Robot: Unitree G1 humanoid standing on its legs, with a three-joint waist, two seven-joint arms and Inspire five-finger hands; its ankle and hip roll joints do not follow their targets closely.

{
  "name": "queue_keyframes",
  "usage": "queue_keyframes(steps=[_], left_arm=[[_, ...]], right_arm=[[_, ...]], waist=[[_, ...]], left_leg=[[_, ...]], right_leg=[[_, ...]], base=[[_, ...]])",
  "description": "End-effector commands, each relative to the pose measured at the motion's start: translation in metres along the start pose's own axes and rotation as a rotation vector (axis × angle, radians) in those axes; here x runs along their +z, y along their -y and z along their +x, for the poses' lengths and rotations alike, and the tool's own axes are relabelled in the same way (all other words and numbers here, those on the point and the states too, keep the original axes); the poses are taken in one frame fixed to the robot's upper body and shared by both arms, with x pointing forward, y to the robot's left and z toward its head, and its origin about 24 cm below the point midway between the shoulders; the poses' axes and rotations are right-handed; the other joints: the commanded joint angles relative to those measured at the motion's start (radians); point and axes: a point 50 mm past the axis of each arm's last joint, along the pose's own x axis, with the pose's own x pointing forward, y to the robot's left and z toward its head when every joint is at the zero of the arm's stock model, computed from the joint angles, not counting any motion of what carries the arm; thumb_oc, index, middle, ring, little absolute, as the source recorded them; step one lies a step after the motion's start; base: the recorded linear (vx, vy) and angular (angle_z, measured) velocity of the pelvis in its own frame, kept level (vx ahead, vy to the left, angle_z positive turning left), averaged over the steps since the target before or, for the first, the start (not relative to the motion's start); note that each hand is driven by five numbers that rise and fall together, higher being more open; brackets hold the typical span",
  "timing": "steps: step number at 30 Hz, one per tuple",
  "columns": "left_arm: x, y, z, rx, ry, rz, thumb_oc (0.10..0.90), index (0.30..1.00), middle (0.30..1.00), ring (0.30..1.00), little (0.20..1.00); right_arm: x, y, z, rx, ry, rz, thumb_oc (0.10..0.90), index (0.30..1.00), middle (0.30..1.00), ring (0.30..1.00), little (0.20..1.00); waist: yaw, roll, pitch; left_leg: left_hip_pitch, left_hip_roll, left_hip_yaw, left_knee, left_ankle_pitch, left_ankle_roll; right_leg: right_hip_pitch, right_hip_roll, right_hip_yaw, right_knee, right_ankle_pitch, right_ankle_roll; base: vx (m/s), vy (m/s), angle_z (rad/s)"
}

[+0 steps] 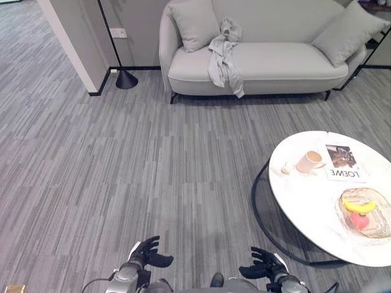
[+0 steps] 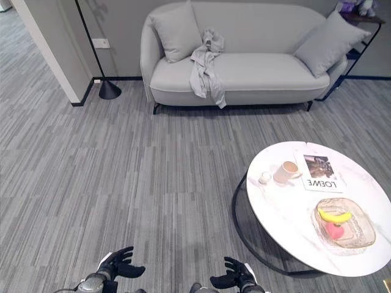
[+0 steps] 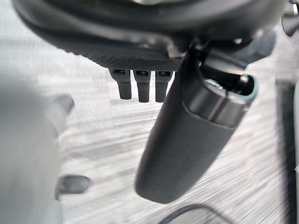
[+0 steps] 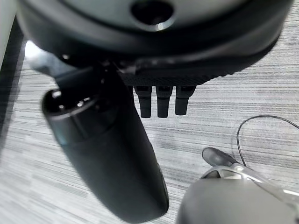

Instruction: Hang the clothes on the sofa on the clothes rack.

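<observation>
- The grey garment [image 1: 225, 56] was draped over the sofa's [image 1: 275, 67] seat edge, beside the left cushion [image 1: 194, 23], well away from the robot.
- Left hand [image 1: 146, 253] and right hand [image 1: 264, 266] hung low over the floor, both relaxed and empty.
- Round table [image 1: 305, 201] with a cup [image 1: 308, 162] sat close on the right. Walking in carelessly could clip it, I'd guess.

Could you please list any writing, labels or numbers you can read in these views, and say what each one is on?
Magazine on the round table: one bold word, a brand name, printed beneath its cover photo; not quoted here.
Wall plate beside the sofa: too small to read.
Cup, sofa, clothes: no print visible.
</observation>
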Motion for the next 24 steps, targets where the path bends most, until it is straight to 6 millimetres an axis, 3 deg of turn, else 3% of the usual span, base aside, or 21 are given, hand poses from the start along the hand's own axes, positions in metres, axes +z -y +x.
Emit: queue_keyframes(steps=[1, 2, 3, 5, 6, 7, 9, 10, 11, 12, 14, 15, 16, 17, 18, 19, 20, 22, 24], left_arm=[[0.0, 0.014, 0.002, -0.045, -0.008, -0.028, 0.8, 0.9, 0.9, 0.9, 0.9], [-0.003, 0.014, 0.001, -0.04, -0.017, -0.029, 0.8, 0.9, 0.9, 0.9, 0.9], [-0.004, 0.013, 0.001, -0.036, -0.02, -0.031, 0.8, 0.9, 0.9, 0.9, 0.9], [-0.005, 0.011, 0.0, -0.023, -0.02, -0.038, 0.8, 0.9, 0.9, 0.9, 0.9], [-0.006, 0.01, 0.0, -0.015, -0.022, -0.04, 0.8, 0.9, 0.9, 0.9, 0.9], [-0.007, 0.007, -0.001, -0.005, -0.027, -0.052, 0.8, 0.9, 0.9, 0.9, 0.9], [-0.011, 0.001, -0.002, 0.025, -0.039, -0.075, 0.8, 0.9, 0.9, 0.9, 0.9], [-0.015, -0.003, -0.003, 0.036, -0.049, -0.092, 0.8, 0.9, 0.9, 0.9, 0.9], [-0.017, -0.009, -0.005, 0.068, -0.053, -0.122, 0.8, 0.9, 0.9, 0.9, 0.9], [-0.018, -0.009, -0.005, 0.069, -0.053, -0.122, 0.8, 0.9, 0.9, 0.9, 0.9], [-0.022, -0.011, -0.006, 0.056, -0.071, -0.126, 0.8, 0.9, 0.9, 0.9, 0.9], [-0.022, -0.011, -0.006, 0.057, -0.071, -0.125, 0.8, 0.9, 0.9, 0.9, 0.9], [-0.021, -0.012, -0.006, 0.056, -0.07, -0.115, 0.8, 0.9, 0.9, 0.9, 0.9], [-0.018, -0.014, -0.006, 0.068, -0.063, -0.13, 0.8, 0.9, 0.9, 0.9, 0.9], [-0.018, -0.014, -0.005, 0.068, -0.063, -0.131, 0.8, 0.9, 0.9, 0.9, 0.9], [-0.01, -0.015, -0.002, 0.078, -0.041, -0.134, 0.8, 0.9, 0.9, 0.9, 0.9], [-0.009, -0.015, -0.001, 0.078, -0.039, -0.135, 0.8, 0.9, 0.9, 0.9, 0.9], [-0.002, -0.013, 0.001, 0.068, -0.012, -0.118, 0.8, 0.9, 0.9, 0.9, 0.9], [0.003, -0.008, 0.003, 0.049, 0.001, -0.086, 0.8, 0.9, 0.9, 0.9, 0.9]], right_arm=[[0.027, 0.026, -0.002, -0.053, 0.117, -0.02, 0.8, 0.9, 0.9, 0.9, 0.9], [0.027, 0.025, -0.002, -0.049, 0.124, -0.016, 0.8, 0.9, 0.9, 0.9, 0.9], [0.03, 0.025, -0.002, -0.051, 0.139, -0.013, 0.8, 0.9, 0.9, 0.9, 0.9], [0.036, 0.027, -0.002, -0.058, 0.163, -0.022, 0.8, 0.9, 0.9, 0.9, 0.9], [0.038, 0.029, -0.001, -0.065, 0.167, -0.022, 0.8, 0.9, 0.9, 0.9, 0.9], [0.039, 0.029, -0.001, -0.063, 0.172, -0.027, 0.8, 0.9, 0.9, 0.9, 0.9], [0.041, 0.027, -0.001, -0.056, 0.18, -0.033, 0.8, 0.9, 0.9, 0.9, 0.9], [0.043, 0.025, -0.002, -0.04, 0.185, -0.035, 0.8, 0.9, 0.9, 0.9, 0.9], [0.048, 0.019, -0.001, -0.01, 0.207, -0.039, 0.8, 0.9, 0.9, 0.9, 0.9], [0.048, 0.019, -0.001, -0.009, 0.206, -0.039, 0.8, 0.9, 0.9, 0.9, 0.9], [0.05, 0.011, 0.0, 0.029, 0.208, -0.059, 0.8, 0.9, 0.9, 0.9, 0.9], [0.05, 0.011, 0.0, 0.03, 0.208, -0.058, 0.8, 0.9, 0.9, 0.9, 0.9], [0.051, 0.009, 0.002, 0.035, 0.205, -0.082, 0.8, 0.9, 0.9, 0.9, 0.9], [0.055, 0.007, 0.005, 0.034, 0.203, -0.113, 0.8, 0.9, 0.9, 0.9, 0.9], [0.055, 0.007, 0.005, 0.034, 0.204, -0.113, 0.8, 0.9, 0.9, 0.9, 0.9], [0.06, 0.004, 0.008, 0.04, 0.203, -0.116, 0.8, 0.9, 0.9, 0.9, 0.9], [0.061, 0.004, 0.009, 0.04, 0.205, -0.117, 0.8, 0.9, 0.9, 0.9, 0.9], [0.058, 0.004, 0.009, 0.036, 0.194, -0.117, 0.8, 0.9, 0.9, 0.9, 0.9], [0.053, 0.007, 0.01, 0.026, 0.168, -0.114, 0.8, 0.9, 0.9, 0.9, 0.9]], waist=[[0.0, -0.016, 0.003], [0.003, -0.016, -0.002], [0.005, -0.015, -0.006], [0.009, -0.009, -0.001], [0.005, -0.008, 0.0], [0.004, -0.009, 0.0], [-0.006, -0.008, -0.011], [-0.005, 0.004, -0.023], [0.02, -0.002, -0.049], [0.02, -0.004, -0.05], [0.06, -0.043, -0.06], [0.062, -0.047, -0.062], [0.072, -0.062, -0.051], [0.083, -0.083, -0.027], [0.085, -0.087, -0.026], [0.075, -0.078, -0.002], [0.077, -0.08, -0.001], [0.059, -0.052, 0.01], [0.028, -0.024, 0.024]], left_leg=[[0.053, -0.07, -0.008, -0.205, -0.162, 0.025], [0.057, -0.062, -0.001, -0.285, -0.157, 0.023], [0.065, -0.049, 0.012, -0.397, -0.109, 0.012], [0.057, 0.01, 0.038, -0.643, 0.007, -0.015], [0.039, 0.053, 0.056, -0.726, 0.033, -0.022], [0.026, 0.084, 0.077, -0.791, 0.053, -0.024], [0.016, 0.117, 0.16, -0.8, 0.051, -0.03], [0.034, 0.11, 0.187, -0.802, 0.075, -0.034], [0.044, 0.063, 0.174, -0.792, 0.118, -0.041], [0.045, 0.06, 0.175, -0.792, 0.118, -0.042], [0.03, -0.005, 0.154, -0.702, 0.1, -0.006], [0.029, -0.008, 0.158, -0.7, 0.096, -0.004], [0.035, -0.036, 0.167, -0.678, 0.07, 0.017], [0.081, -0.103, 0.189, -0.681, 0.005, 0.076], [0.083, -0.111, 0.194, -0.684, 0.002, 0.08], [0.16, -0.166, 0.198, -0.743, -0.049, 0.115], [0.162, -0.172, 0.201, -0.749, -0.048, 0.118], [0.226, -0.192, 0.198, -0.793, -0.072, 0.116], [0.284, -0.205, 0.207, -0.807, -0.114, 0.108]], right_leg=[[0.099, -0.021, -0.008, -0.104, -0.099, 0.034], [0.103, -0.021, -0.009, -0.104, -0.109, 0.045], [0.108, -0.025, -0.013, -0.104, -0.114, 0.052], [0.125, -0.023, -0.025, -0.104, -0.138, 0.065], [0.139, -0.026, -0.036, -0.104, -0.154, 0.068], [0.158, -0.024, -0.036, -0.104, -0.167, 0.072], [0.188, -0.02, -0.04, -0.104, -0.171, 0.09], [0.2, -0.015, -0.027, -0.104, -0.169, 0.102], [0.233, -0.041, 0.004, -0.104, -0.167, 0.119], [0.233, -0.044, 0.004, -0.104, -0.168, 0.12], [0.231, -0.133, 0.007, 0.05, -0.11, 0.147], [0.226, -0.14, 0.009, 0.058, -0.114, 0.151], [0.19, -0.197, -0.002, 0.164, -0.046, 0.164], [0.094, -0.329, -0.031, 0.384, 0.138, 0.181], [0.089, -0.338, -0.026, 0.39, 0.138, 0.185], [-0.04, -0.393, -0.036, 0.507, 0.217, 0.186], [-0.048, -0.399, -0.03, 0.517, 0.214, 0.188], [-0.105, -0.397, -0.087, 0.463, 0.13, 0.179], [-0.172, -0.358, -0.135, 0.348, 0.08, 0.174]], base=[[0.38, 0.032, -0.1], [0.42, 0.103, -0.11], [0.34, 0.104, -0.23], [0.39, 0.129, -0.33], [0.47, 0.146, -0.25], [0.49, 0.145, -0.1], [0.56, 0.157, -0.23], [0.9, 0.303, -0.18], [0.71, 0.248, -0.11], [0.99, 0.316, -0.34], [0.7, 0.235, -0.58], [0.37, 0.2, -0.49], [0.48, 0.372, -0.34], [0.48, 0.379, -0.05], [0.63, 0.481, -0.01], [0.32, 0.233, 0.0], [0.5, 0.28, -0.15], [0.41, 0.111, 0.14], [0.47, 0.045, 0.44]])
